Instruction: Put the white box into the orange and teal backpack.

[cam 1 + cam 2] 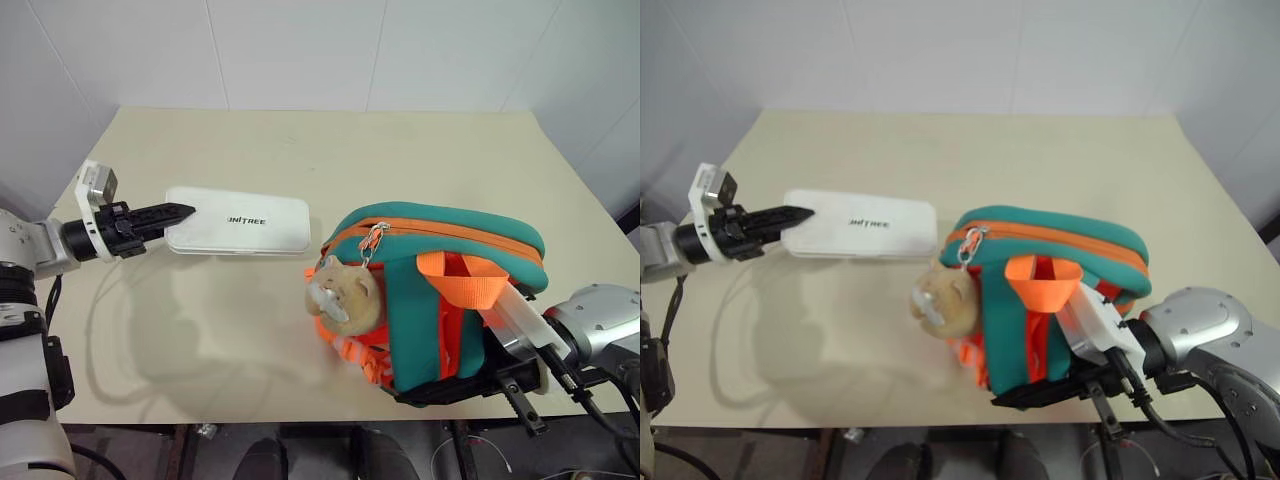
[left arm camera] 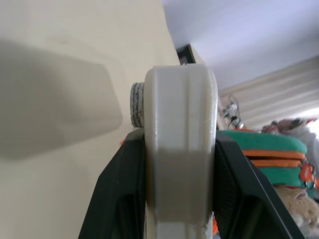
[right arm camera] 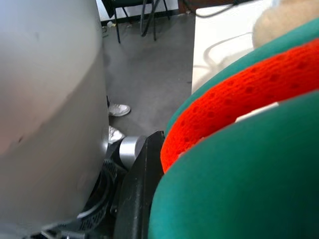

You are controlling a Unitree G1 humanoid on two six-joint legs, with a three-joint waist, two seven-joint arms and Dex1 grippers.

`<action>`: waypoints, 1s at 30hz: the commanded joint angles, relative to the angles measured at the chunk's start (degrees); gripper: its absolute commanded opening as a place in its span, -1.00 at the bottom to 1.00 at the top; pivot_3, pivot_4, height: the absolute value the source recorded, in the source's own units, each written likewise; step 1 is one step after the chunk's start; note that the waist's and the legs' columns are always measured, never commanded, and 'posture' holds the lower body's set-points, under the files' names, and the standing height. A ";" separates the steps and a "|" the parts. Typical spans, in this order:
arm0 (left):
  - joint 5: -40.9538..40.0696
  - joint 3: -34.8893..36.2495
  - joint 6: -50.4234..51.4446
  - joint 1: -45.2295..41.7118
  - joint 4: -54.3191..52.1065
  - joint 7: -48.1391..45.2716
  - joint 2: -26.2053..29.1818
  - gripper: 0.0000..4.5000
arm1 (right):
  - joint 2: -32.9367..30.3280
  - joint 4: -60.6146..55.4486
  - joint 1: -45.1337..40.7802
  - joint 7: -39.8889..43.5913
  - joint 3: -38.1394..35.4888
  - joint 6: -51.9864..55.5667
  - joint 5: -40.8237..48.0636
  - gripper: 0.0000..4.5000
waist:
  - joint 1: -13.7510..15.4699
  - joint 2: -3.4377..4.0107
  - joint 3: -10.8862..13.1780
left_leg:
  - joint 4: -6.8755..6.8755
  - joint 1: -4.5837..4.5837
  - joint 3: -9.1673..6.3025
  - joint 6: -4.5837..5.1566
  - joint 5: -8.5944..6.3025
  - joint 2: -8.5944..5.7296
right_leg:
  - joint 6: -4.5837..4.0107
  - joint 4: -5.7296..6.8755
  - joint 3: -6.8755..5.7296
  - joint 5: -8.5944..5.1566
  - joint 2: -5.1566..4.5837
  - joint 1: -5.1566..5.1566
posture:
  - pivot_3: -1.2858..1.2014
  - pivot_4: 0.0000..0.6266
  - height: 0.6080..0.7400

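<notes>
Beige tabletop (image 1: 420,160) against white walls: box lifted, backpack gripped.

Left gripper (image 1: 180,212) is clamped on one short end of the white box (image 1: 240,222), held level just beside the orange and teal backpack (image 1: 440,290), whose zipper looks closed. Right gripper (image 1: 1040,392) pinches the pack's lower edge. Judgement: open the zipper, then slide the box in end-first.

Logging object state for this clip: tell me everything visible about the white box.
The white box is a flat, glossy, plastic-looking case with rounded corners and small dark lettering on its lid. It is held roughly level above the table, casting a shadow below. The left gripper clamps one short end; the seam along its edge shows between the fingers. It sits beside the orange and teal backpack, apart from it.
</notes>
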 commanded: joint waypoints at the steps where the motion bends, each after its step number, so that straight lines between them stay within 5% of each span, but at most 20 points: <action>1: -3.06 3.60 -1.11 1.42 -7.07 -1.33 2.06 -0.41 | -1.13 1.40 -0.77 2.78 0.64 -1.68 -1.58 -0.74 | 0.11 0.00 0.00 | 0.00 0.01 -0.01 0.00 0.00 0.02 | -0.01 0.00 -0.01 0.00 0.00 0.00 | 0.03 -0.52 1.00; 9: -6.72 10.91 -8.98 8.65 -19.76 -2.61 2.39 -0.41 | -1.18 5.16 -1.74 5.58 2.08 -2.95 -4.28 -0.74 | 0.09 0.00 0.00 | 0.06 0.01 -0.04 -0.02 0.00 0.04 | -0.03 0.03 -0.01 -0.01 -0.02 0.00 | 0.03 -0.52 1.00; 17: -14.76 22.85 -21.84 14.49 -30.56 -3.97 -4.28 -0.41 | -1.39 7.63 -2.65 6.89 2.60 -2.96 -5.56 -0.74 | 0.21 0.00 0.00 | 0.06 0.07 -0.21 -0.06 -0.02 0.17 | -0.08 -0.14 0.00 -0.04 -0.18 0.03 | 0.03 -0.52 1.00; 30: -16.43 16.30 -27.22 18.33 -34.87 -11.85 -3.70 -0.41 | 0.01 10.55 -5.27 6.36 3.59 -3.68 -8.27 -0.74 | 0.15 0.00 0.00 | 0.12 0.15 -0.03 -0.07 -0.02 0.00 | -0.08 -0.09 -0.01 -0.04 -0.13 0.08 | 0.03 -0.52 1.00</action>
